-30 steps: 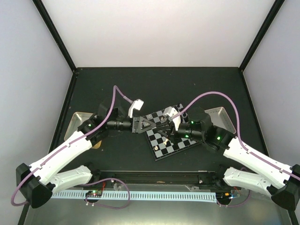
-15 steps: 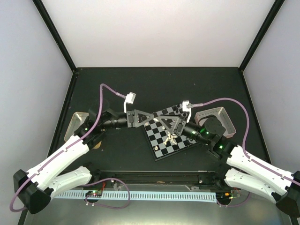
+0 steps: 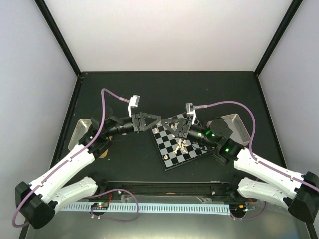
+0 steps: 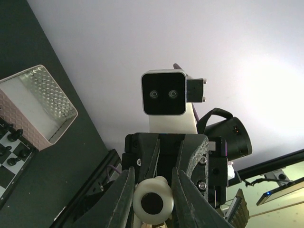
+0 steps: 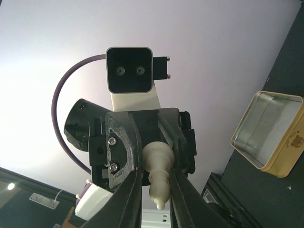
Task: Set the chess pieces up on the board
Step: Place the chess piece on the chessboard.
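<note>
Dark table [image 3: 164,89] under everything, white walls [image 3: 164,35] round it. Metal tray [image 3: 79,132] off to my left (yellow outside, shiny inside), pinkish tray [image 3: 239,124] to my right with a dimpled shiny lining. White slotted strip [image 3: 149,207] runs along the near edge.

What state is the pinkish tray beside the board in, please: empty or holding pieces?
Empty, as far as visible: the left wrist view shows only bare metal inside the pinkish tray; one end is cropped.
</note>
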Tool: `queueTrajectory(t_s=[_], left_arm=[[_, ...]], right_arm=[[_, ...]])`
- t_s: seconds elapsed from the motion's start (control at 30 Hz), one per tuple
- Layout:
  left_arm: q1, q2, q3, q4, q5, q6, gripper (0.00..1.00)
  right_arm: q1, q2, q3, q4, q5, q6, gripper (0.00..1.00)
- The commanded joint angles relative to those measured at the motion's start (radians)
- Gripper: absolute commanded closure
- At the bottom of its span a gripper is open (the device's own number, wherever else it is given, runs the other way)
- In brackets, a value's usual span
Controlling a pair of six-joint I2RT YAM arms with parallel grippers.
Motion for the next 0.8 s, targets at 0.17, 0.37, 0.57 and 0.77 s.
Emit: queueTrajectory(t_s=[0.17, 0.37, 0.57, 0.77], left_arm=[[0.020, -0.025, -0.021, 0.003, 0.026, 0.004, 0.83], [0.029, -0.038, -0.025, -0.062, 0.024, 0.058, 0.60], [0.065, -0.115, -0.009, -0.350, -0.188, 0.262, 0.44], [0.086, -0.296, 0.005, -0.682, -0.641, 0.480, 0.31]], right_arm=[[0.000, -0.009, 0.042, -0.033, 0.005, -0.016, 0.84], [0.000, 0.020, 0.094, -0.160, 0.035, -0.113, 0.96], [0.000, 0.090, 0.172, -0.439, 0.157, -0.312, 0.99], [0.001, 0.286, 0.324, -0.759, 0.277, -0.535, 0.99]])
